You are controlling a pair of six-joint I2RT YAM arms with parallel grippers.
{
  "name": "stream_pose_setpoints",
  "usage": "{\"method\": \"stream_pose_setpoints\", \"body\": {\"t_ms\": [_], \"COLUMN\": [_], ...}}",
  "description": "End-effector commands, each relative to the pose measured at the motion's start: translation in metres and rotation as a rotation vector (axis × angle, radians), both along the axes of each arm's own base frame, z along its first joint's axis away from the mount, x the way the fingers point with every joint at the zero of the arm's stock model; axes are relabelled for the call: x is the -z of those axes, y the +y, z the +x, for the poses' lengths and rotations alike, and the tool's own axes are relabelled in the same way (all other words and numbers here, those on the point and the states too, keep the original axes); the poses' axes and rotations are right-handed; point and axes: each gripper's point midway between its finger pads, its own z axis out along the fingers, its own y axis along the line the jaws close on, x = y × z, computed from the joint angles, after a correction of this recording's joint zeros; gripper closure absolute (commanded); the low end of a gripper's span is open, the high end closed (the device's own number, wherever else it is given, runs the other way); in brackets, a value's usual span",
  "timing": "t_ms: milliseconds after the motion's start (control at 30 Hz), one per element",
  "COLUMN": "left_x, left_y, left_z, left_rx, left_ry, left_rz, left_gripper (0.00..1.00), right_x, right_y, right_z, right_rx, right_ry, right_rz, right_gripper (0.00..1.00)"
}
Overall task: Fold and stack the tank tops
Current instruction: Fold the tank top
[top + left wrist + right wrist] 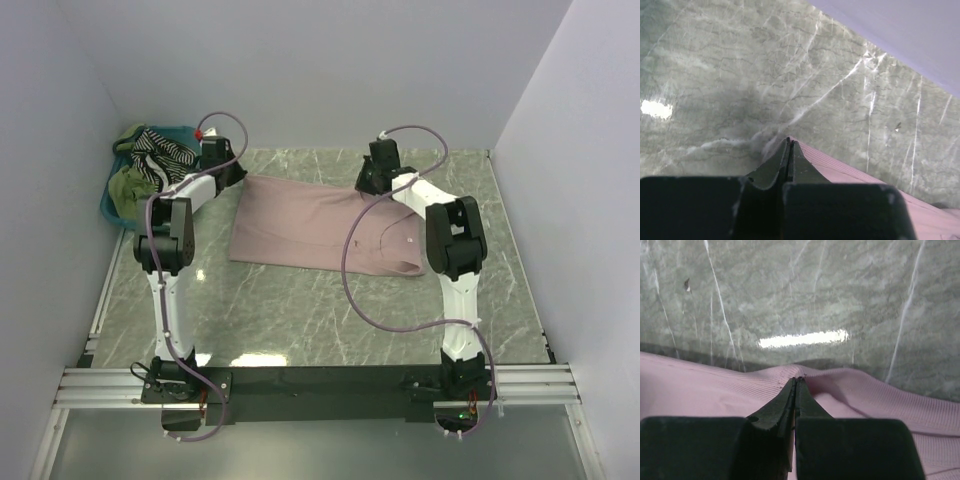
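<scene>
L gripper [789, 144]: jaws pressed tight, tips at far-left corner of the dusty-pink ribbed cloth tank top [850, 175], apparently nipping its edge. R gripper [797, 381]: also closed, pinching a small pucker on the far edge. Garment lies flat mid green marble-look table [300, 320]. Olive green top [127, 187] & black-and-white striped top [165, 150] sit in teal plastic basket [108, 208], far left. Judged light, limp, thin knit: will sag & drag, so hold both far corners and lift evenly.

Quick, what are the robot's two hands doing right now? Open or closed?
Left gripper: closed, pinching a corner of the dusty pink ribbed cloth tank top.
Right gripper: closed, pinching the same top's edge.
</scene>
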Motion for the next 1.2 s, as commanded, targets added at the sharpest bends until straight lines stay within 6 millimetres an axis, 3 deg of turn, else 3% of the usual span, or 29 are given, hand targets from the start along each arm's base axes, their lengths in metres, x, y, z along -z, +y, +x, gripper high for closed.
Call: {"method": "stream_pose_setpoints", "body": {"t_ms": [0,233,600,833,1167], "left_x": [-0.051,-0.051,-0.056,-0.034,-0.021], "left_y": [-0.003,-0.001,0.003,0.010,0.016], "left_z": [0.003,-0.023,-0.066,-0.098,-0.124], "left_rx": [-0.002,-0.032,-0.097,-0.160,-0.199], "left_ry": [-0.126,-0.108,-0.076,-0.007,0.032], "left_rz": [-0.028,-0.070,-0.132,-0.151,-0.151], "left_gripper": [0.99,0.99,1.00,1.00,1.00], "right_x": [-0.046,-0.060,-0.054,-0.041,-0.031], "right_y": [-0.007,-0.008,-0.005,-0.003,-0.003], "right_z": [0.004,-0.014,-0.058,-0.081,-0.101], "right_rx": [0.012,0.004,-0.016,-0.018,-0.005], "right_ry": [-0.103,-0.121,-0.095,-0.067,-0.045], "right_rz": [-0.001,-0.003,-0.028,-0.042,-0.063], "right_gripper": [1.00,1.00,1.00,1.00,1.00]}}
